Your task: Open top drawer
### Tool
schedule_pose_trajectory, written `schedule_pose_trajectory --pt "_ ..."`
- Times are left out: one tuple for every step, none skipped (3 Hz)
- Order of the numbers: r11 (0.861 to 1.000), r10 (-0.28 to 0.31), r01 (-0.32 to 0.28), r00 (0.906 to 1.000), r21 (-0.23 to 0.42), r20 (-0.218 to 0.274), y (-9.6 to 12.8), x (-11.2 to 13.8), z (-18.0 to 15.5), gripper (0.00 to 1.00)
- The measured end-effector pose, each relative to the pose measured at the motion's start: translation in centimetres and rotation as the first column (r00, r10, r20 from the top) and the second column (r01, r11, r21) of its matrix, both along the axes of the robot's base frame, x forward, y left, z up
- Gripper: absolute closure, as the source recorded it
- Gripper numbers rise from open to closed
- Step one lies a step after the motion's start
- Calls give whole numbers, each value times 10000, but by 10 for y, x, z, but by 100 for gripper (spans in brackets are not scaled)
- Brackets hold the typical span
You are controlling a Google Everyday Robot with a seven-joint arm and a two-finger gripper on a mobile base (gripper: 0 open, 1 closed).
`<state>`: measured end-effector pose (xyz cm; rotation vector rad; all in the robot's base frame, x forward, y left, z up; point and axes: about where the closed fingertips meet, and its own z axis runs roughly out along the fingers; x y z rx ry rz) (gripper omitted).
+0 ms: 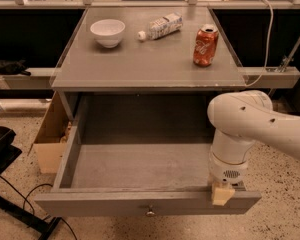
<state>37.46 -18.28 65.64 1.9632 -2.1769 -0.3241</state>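
Observation:
The top drawer (140, 166) is a deep grey box pulled far out from under the grey cabinet top (150, 59). Its flat front (90, 204) runs along the bottom of the camera view, with a small round metal knob (150, 212) at its middle. The drawer's inside is bare. My white arm (240, 129) comes in from the right and points down. My gripper (222, 194) sits at the right end of the drawer's front edge, with a pale fingertip over the top of the front.
On the cabinet top stand a white bowl (107, 31), a plastic bottle lying on its side (162, 25) and a red soda can (205, 45). A cardboard box (52, 134) sits on the floor to the left. A black stand and cable (10, 184) lie at lower left.

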Motion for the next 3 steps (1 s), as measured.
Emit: schedule_pose_trajectory --pt "10000 0 0 10000 0 0 0 0 0 85" --pt "10000 0 0 10000 0 0 0 0 0 62" --pt "10000 0 0 10000 -1 1 0 0 0 39"
